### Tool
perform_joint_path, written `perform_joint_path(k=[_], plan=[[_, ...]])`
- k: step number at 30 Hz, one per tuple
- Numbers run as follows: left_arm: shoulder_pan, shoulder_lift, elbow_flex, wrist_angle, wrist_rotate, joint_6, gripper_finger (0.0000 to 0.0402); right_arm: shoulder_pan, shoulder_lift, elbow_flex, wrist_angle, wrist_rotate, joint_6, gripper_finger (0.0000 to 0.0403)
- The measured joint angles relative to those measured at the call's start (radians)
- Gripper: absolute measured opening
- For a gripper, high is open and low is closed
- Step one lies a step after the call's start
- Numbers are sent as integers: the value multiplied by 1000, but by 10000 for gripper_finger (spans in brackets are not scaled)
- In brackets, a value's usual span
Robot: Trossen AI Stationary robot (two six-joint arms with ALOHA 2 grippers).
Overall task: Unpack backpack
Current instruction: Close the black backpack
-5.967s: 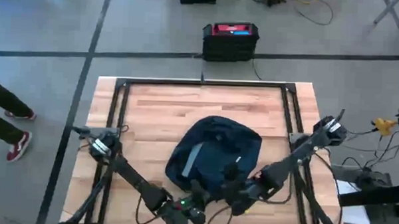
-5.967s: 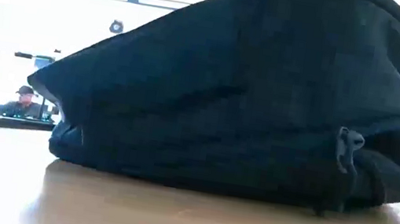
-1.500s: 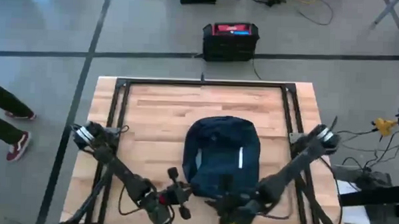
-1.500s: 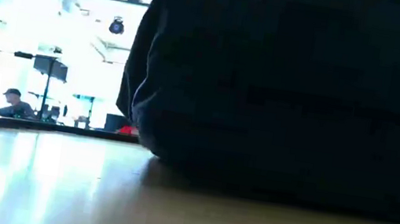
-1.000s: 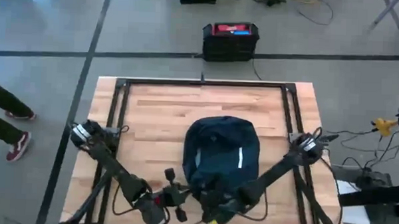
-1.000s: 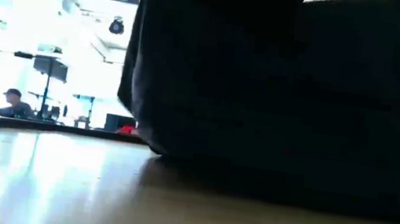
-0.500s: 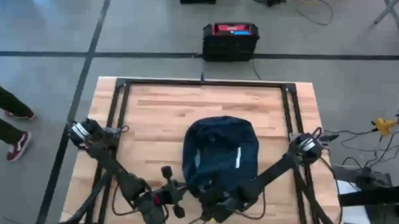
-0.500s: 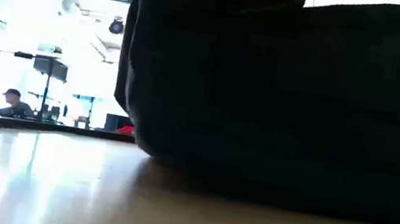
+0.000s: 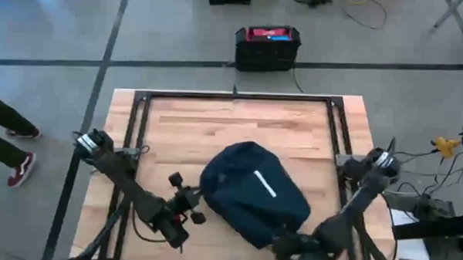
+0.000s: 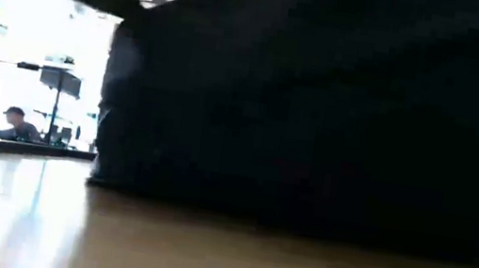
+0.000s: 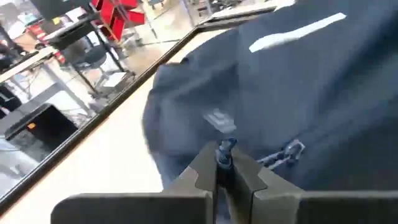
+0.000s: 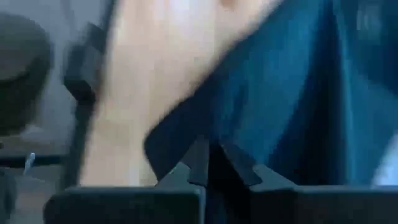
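Both grippers are clamped on the backpack (image 9: 252,194) around the middle of the table. We find the left gripper (image 11: 224,163) pinched shut on a zipper pull (image 11: 224,148) at the bag's left side; the right gripper (image 12: 208,163) is shut on a fold of fabric at the near right corner. The bag lies slantwise on the wooden table (image 9: 216,122), closed as far as we can see. We judge the unzipping step in hand; next, the left arm should draw the pull along the track while the right anchors. Beyond the table stands a black box (image 9: 267,46).
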Motion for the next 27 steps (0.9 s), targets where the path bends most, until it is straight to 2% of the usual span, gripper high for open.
perform_joint_path(k=[4,6,8,12,19,22,27], plan=[[3,-67,-90,9,-3,-62,0,78,-42,-1,-332,62,359,1],[2,-99,-128,31,-8,-97,0,106,-57,-7,-396,82,443,0],[3,-136,-169,75,-11,-96,0,109,-77,-18,-389,95,445,0],[3,-175,-216,216,-4,60,0,70,-93,-34,-320,67,323,0],[5,-257,-252,226,-8,167,0,-57,-98,-57,-308,-26,169,10],[3,-268,-266,211,-12,192,0,-110,-97,-58,-229,-70,24,39],[1,-270,-289,219,-6,204,0,-221,-93,-59,-85,-162,-207,111]])
